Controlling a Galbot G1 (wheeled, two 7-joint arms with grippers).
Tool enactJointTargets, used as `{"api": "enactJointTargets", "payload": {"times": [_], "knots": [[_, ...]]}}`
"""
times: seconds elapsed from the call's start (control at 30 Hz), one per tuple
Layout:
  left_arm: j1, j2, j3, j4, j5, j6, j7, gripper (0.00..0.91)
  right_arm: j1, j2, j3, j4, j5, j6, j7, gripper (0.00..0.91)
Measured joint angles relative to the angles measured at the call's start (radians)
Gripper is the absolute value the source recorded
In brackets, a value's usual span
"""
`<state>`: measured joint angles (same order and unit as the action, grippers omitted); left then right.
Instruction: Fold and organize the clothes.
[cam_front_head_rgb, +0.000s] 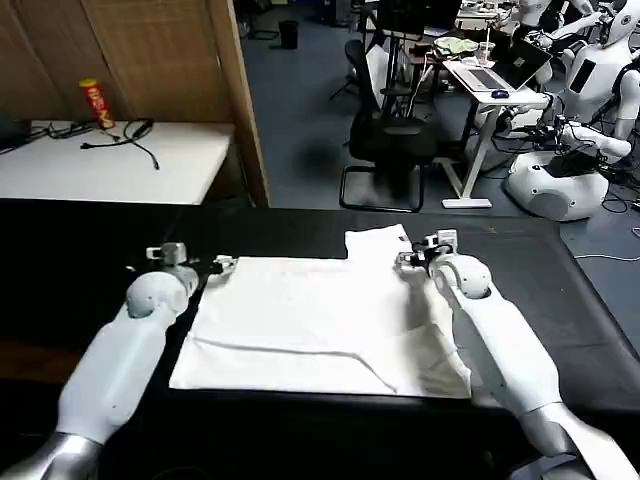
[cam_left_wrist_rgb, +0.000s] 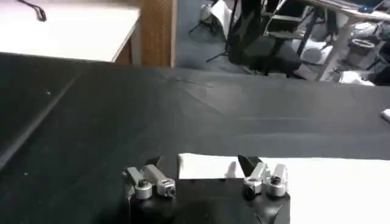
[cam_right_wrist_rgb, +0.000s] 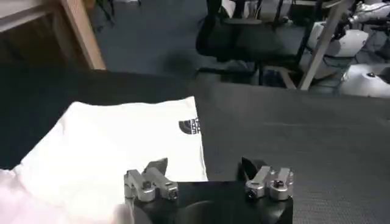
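Note:
The clothes are one white T-shirt (cam_front_head_rgb: 310, 320) lying flat and partly folded on the black table (cam_front_head_rgb: 80, 250), with a flap sticking out at its far edge (cam_front_head_rgb: 375, 240). My left gripper (cam_front_head_rgb: 222, 266) hovers at the shirt's far left corner. It is open, and the shirt's white edge (cam_left_wrist_rgb: 304, 182) runs between its spread fingers (cam_left_wrist_rgb: 201, 164). My right gripper (cam_front_head_rgb: 403, 260) is open at the far right corner, straddling the shirt's side edge (cam_right_wrist_rgb: 204, 165). The cloth (cam_right_wrist_rgb: 122, 140) lies under one finger, and a dark printed logo (cam_right_wrist_rgb: 190, 125) shows near that edge.
Behind the black table stand a white table (cam_front_head_rgb: 180, 160) with a red can (cam_front_head_rgb: 95, 102) and cables, a wooden panel (cam_front_head_rgb: 240, 90), an office chair (cam_front_head_rgb: 395, 140) and a desk with a laptop (cam_front_head_rgb: 490, 80). Other robots (cam_front_head_rgb: 570, 170) are parked far right.

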<state>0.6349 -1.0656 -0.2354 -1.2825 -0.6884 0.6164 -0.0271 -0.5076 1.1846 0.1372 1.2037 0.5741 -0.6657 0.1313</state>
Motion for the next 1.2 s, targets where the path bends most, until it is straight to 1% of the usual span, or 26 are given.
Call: {"api": "enactJointTargets", "payload": {"times": [0.2, 0.23, 0.3, 0.47, 0.57, 0.7, 0.87, 1.03, 1.2], "knots": [[-0.006, 0.001, 0.004, -0.003, -0.007, 0.003, 0.013, 0.000, -0.003, 0.001, 0.002, 0.002, -0.001, 0.013, -0.004, 0.039], [-0.007, 0.000, 0.004, -0.004, -0.008, 0.002, 0.014, 0.000, -0.003, 0.001, 0.003, 0.003, -0.001, 0.018, -0.006, 0.020], [-0.010, -0.001, 0.004, -0.005, -0.010, 0.000, 0.016, 0.000, -0.005, -0.002, 0.004, 0.009, -0.001, 0.033, -0.011, 0.000], [-0.011, 0.003, -0.003, -0.023, -0.016, -0.001, 0.014, 0.000, -0.017, -0.015, 0.015, 0.039, -0.003, 0.092, -0.025, 0.000], [-0.002, 0.015, -0.004, -0.043, -0.032, -0.002, 0.009, 0.000, -0.031, -0.033, 0.021, 0.073, -0.001, 0.106, -0.043, 0.000], [0.022, 0.043, -0.015, -0.096, -0.057, 0.001, 0.001, 0.000, -0.061, -0.067, 0.037, 0.147, 0.016, 0.102, -0.045, 0.000], [0.079, 0.089, -0.045, -0.206, -0.087, 0.005, -0.005, 0.000, -0.129, -0.118, 0.071, 0.271, 0.057, 0.086, -0.047, 0.000], [0.175, 0.142, -0.090, -0.329, -0.109, 0.008, -0.003, 0.000, -0.219, -0.178, 0.108, 0.399, 0.096, 0.061, -0.049, 0.000], [0.275, 0.194, -0.149, -0.402, -0.111, 0.006, 0.003, 0.000, -0.305, -0.232, 0.143, 0.512, 0.115, 0.030, -0.052, 0.000]]}}
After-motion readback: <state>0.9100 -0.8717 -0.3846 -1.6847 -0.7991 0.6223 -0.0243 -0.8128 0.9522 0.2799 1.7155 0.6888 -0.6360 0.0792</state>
